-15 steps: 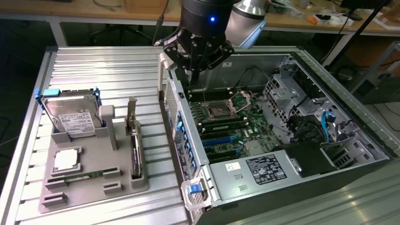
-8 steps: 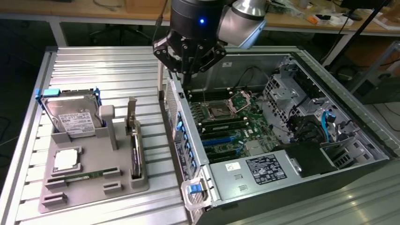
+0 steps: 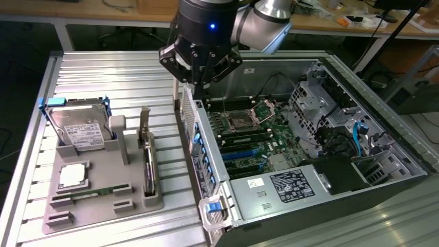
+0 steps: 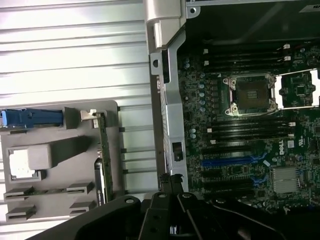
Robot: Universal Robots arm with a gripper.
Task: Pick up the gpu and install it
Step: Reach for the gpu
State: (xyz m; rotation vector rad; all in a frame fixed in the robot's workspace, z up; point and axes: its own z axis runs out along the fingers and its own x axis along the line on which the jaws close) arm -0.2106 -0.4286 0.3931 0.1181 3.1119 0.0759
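The gripper (image 3: 199,86), jaws pinched together, hangs over the case's (image 3: 274,69) wall nearest the tray. The gpu (image 3: 147,154) stands in the tray (image 3: 96,206), on the exterior view's left.

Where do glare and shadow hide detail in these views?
Wrist view: the ribbed table glares near white, and the gripper is a dark silhouette. Exterior view: lighting is even, though the computer case is shadowed around its drive bays.
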